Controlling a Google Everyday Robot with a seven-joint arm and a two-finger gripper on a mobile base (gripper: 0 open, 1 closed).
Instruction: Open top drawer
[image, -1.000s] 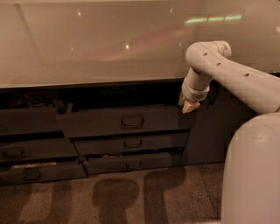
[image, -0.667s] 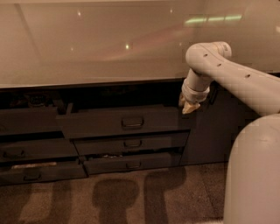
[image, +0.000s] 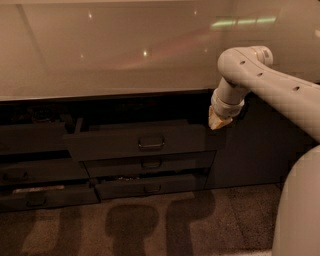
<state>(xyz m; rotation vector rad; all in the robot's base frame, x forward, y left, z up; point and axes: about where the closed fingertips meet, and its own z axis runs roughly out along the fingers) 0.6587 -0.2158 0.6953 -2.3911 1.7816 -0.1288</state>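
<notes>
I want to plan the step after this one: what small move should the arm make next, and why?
Probably draw the gripper up and away. The top drawer already stands out past the lower drawers, and the gripper hangs by its right upper corner, away from the handle.

The hand hangs below the counter, beside the top drawer.

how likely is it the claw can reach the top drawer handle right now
Likely yes: the claw hangs by the upper right corner of the top drawer; its handle sits lower left, nothing between.
</notes>
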